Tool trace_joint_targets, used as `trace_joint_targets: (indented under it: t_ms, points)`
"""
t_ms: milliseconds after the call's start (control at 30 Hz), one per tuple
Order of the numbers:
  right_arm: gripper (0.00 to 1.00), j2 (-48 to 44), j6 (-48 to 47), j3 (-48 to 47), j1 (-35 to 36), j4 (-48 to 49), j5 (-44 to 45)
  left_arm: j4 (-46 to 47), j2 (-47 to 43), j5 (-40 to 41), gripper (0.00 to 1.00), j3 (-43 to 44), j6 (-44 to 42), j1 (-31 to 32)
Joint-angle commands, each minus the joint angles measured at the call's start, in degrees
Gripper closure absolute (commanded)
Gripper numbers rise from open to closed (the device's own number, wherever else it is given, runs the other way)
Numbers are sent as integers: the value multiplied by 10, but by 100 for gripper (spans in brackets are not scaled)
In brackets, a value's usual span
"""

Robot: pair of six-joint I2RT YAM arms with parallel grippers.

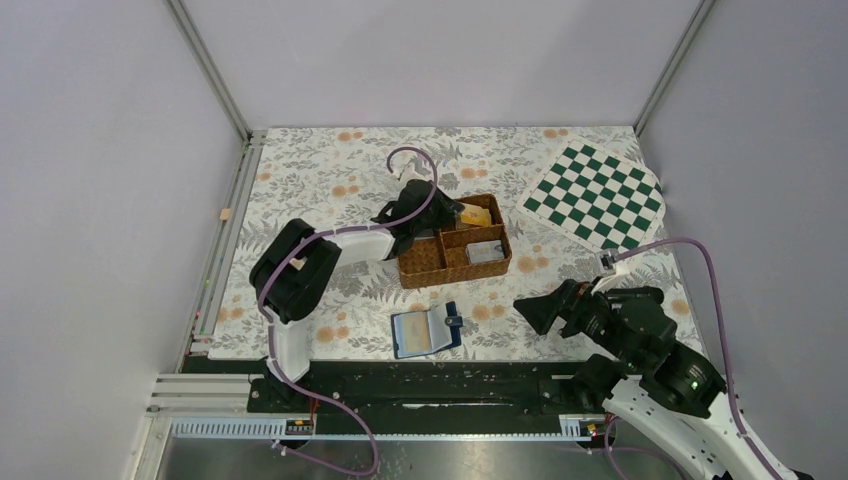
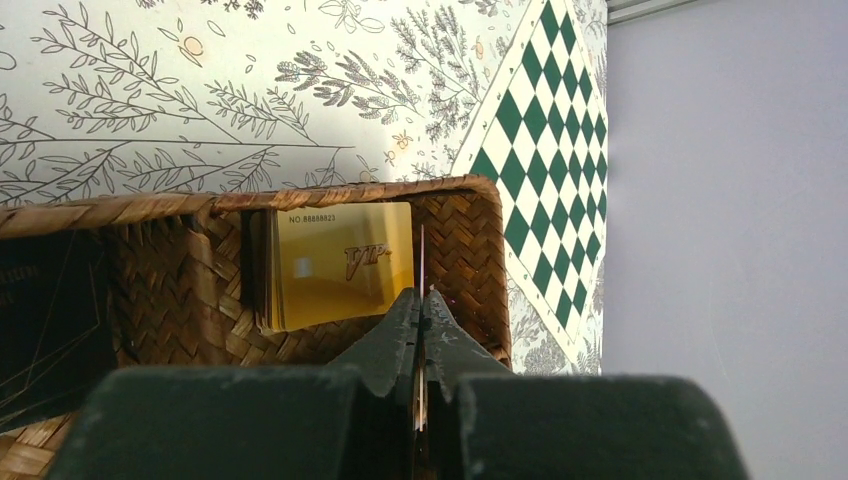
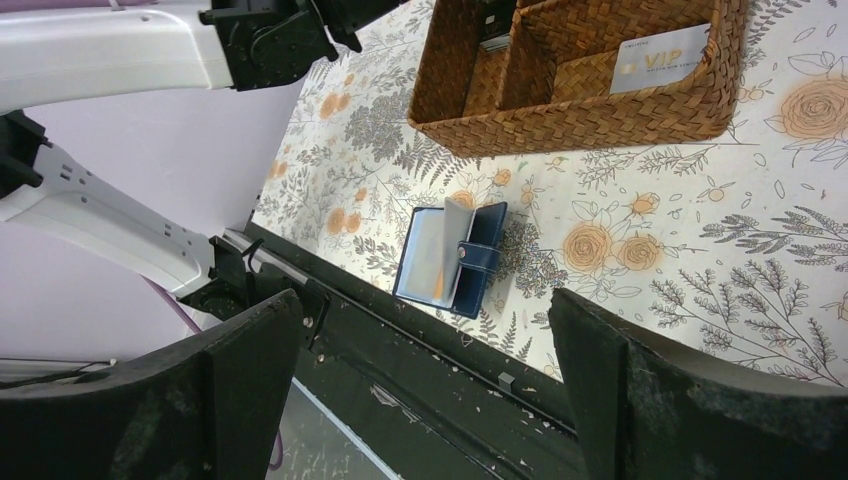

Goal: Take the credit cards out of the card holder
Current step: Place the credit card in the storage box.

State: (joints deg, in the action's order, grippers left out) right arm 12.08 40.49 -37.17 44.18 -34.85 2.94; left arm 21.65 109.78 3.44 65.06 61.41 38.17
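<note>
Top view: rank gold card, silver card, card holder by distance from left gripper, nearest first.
1. gold card, far-right compartment of the tray, beside the left gripper, which pinches a thin card.
2. silver card, near-right compartment.
3. card holder, open, outside the tray, on its near side.

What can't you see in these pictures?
Number of cards left in the card holder: right wrist view, a raised flap covers part of it; top view, too small.
Face of the thin card in the left gripper: left wrist view, edge-on.
Wicker tray, far-left compartment: top view, left gripper covers it.
</note>
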Motion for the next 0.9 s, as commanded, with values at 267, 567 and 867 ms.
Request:
trace_joint_targets:
  t_ms: [267, 567, 867]
  points:
    - [0, -8, -27, -44, -2, -33, 12, 52, 32, 1, 100, 49, -5, 2]
    - [0, -10, -24, -31, -2, -51, 47, -14, -22, -11, 100, 62, -53, 2]
    - [0, -61, -4, 18, -2, -94, 147, 18, -64, -61, 100, -10, -42, -8]
